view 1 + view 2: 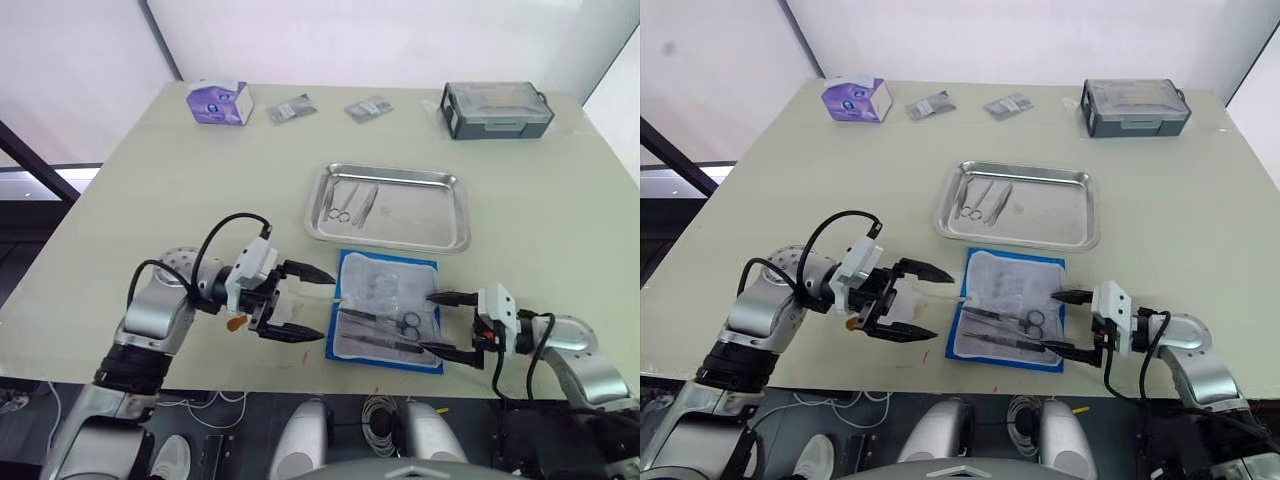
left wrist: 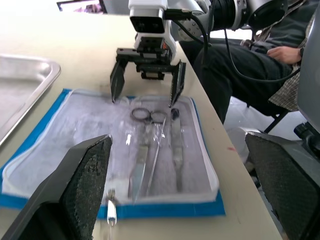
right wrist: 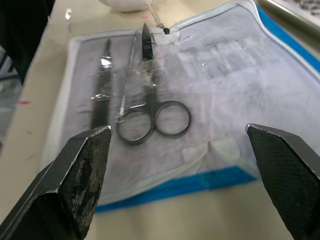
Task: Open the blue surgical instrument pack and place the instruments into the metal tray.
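Pack (image 1: 386,311) lying flat near front edge of surface (image 1: 150,180), just below tray (image 1: 440,235), clear layer up, scissors (image 3: 150,107) and forceps (image 3: 101,95) inside. Left end effector (image 1: 305,302) and right end effector (image 1: 445,323) both released, flanking it. Three instruments (image 1: 350,203) already in tray. Next, probably: lifting out scissors. Tissue box (image 1: 220,102), sachets (image 1: 291,108), grey box (image 1: 497,109) well apart; nothing blocking.

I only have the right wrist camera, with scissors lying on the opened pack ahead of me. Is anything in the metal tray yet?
Observer: Yes. The metal tray already holds a few instruments, all at its left end.
Operator: Where is the left claw?
Observer: The left claw is open at the left edge of the blue surgical instrument pack.
Operator: Is there room left in the tray?
Observer: Its right half is bare.
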Controlling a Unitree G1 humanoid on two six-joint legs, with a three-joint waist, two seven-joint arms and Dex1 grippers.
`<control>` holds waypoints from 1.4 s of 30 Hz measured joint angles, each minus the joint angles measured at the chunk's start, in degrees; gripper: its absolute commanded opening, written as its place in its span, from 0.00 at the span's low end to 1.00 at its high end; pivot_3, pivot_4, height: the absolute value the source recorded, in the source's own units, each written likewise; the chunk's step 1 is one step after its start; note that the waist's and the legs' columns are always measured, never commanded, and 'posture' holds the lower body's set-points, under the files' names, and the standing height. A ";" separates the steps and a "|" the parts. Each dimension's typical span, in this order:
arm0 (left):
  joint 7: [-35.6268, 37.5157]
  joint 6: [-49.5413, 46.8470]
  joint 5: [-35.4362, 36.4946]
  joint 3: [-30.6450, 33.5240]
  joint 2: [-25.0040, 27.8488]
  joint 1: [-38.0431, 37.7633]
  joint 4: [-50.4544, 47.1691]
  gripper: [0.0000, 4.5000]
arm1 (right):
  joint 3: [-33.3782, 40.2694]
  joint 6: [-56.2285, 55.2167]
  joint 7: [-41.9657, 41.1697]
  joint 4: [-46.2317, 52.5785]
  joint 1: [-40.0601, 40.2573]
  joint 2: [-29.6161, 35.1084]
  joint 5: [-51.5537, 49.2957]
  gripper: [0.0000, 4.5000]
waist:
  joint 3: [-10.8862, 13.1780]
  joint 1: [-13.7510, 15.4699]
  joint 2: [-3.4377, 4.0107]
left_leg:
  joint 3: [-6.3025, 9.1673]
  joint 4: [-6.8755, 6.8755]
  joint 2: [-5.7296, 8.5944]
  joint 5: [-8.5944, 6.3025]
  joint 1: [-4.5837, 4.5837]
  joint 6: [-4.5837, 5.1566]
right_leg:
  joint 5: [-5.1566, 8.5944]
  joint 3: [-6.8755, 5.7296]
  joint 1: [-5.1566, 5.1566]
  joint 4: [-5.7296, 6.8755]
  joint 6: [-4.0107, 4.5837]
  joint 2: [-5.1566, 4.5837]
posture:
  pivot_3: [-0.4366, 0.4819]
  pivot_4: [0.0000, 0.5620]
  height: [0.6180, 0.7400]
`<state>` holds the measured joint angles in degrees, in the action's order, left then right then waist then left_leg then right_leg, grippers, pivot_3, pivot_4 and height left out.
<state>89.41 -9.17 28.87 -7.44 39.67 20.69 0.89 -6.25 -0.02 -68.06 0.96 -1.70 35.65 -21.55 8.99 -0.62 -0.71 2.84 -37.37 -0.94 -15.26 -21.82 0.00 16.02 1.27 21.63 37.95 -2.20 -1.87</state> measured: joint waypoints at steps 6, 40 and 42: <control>-0.01 2.16 -2.05 -2.50 -2.22 1.03 1.48 1.00 | 1.49 2.55 -0.41 5.46 1.54 2.07 -2.27 1.00 | 0.48 -0.09 0.22 | 0.00 -0.04 0.03 0.00 -0.04 0.00 | -0.01 0.01 0.04 0.02 -0.01 0.03 | 0.48 0.27 1.00; 0.17 20.96 -15.65 -11.20 -10.21 7.55 24.09 1.00 | 6.32 7.33 1.11 16.97 5.08 6.81 -5.82 1.00 | 0.28 -0.14 0.61 | 0.02 -0.10 0.16 0.01 0.06 0.02 | -0.01 0.02 -0.04 0.14 -0.04 -0.01 | 0.48 0.27 1.00; 0.15 20.27 -16.15 -11.26 -10.19 7.61 23.75 1.00 | 6.32 7.35 1.30 16.97 4.67 6.81 -5.72 1.00 | 0.27 -0.14 0.62 | 0.01 -0.10 0.17 0.01 0.06 0.02 | -0.01 0.02 -0.04 0.14 -0.04 -0.01 | 0.48 0.27 1.00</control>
<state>89.56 11.10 12.72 -18.70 29.48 28.31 24.64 0.07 7.33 -66.76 17.94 2.97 42.45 -27.27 9.25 -0.76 -0.09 2.85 -37.46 -0.78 -15.24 -21.75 0.02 16.00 1.29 21.59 38.09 -2.24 -1.88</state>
